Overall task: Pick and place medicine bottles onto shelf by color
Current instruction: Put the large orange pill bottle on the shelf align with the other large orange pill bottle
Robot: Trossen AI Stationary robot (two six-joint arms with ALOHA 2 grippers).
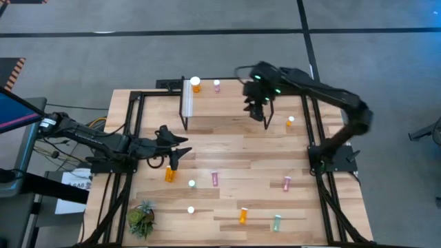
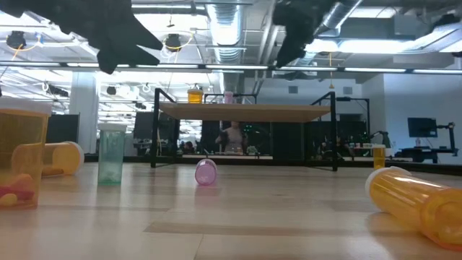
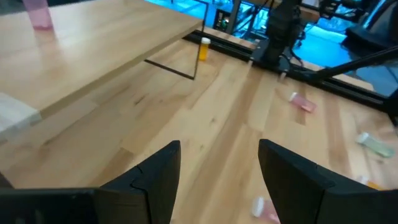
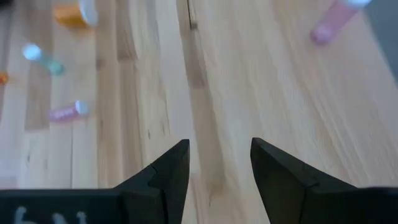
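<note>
Seen from above, the left gripper (image 1: 180, 153) hovers open and empty just beside an orange bottle (image 1: 169, 173) lying on the table. On the shelf (image 1: 234, 103), an orange bottle (image 1: 196, 85) and a pink bottle (image 1: 217, 85) stand near its white end. The right gripper (image 1: 258, 108), open and empty, hangs over the shelf; lowering carelessly, it could strike the top and topple them.

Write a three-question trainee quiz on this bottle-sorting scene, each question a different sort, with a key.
1. True or false: the shelf holds an orange bottle and a pink bottle.
2. The right gripper hangs over: A) the shelf, B) the plant, C) the floor?
3. Fill in: both the left gripper and the right gripper hold ____.

Key: 1 true; 2 A; 3 nothing.
</note>
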